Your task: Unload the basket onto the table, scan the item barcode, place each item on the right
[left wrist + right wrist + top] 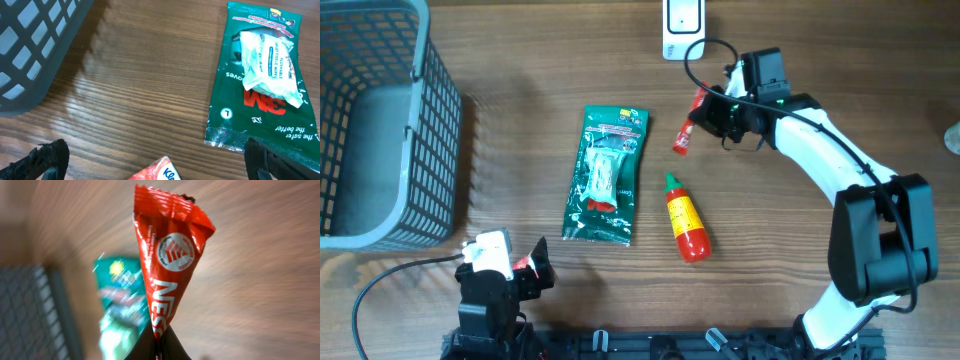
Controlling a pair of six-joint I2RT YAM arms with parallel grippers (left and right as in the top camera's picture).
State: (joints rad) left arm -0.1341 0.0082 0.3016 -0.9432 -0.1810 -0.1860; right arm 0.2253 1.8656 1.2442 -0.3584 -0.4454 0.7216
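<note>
red sachet | pinched near its middle by right gripper | rest projecting past fingertips

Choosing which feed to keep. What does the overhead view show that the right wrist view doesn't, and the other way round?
Only overhead: the sauce bottle, the white device at the far edge, the left gripper. Only right wrist: print on the red wrapper, a white logo and lettering. Both: that wrapper pinched in the right gripper, the green packet, the basket, blurred at the wrist.
</note>
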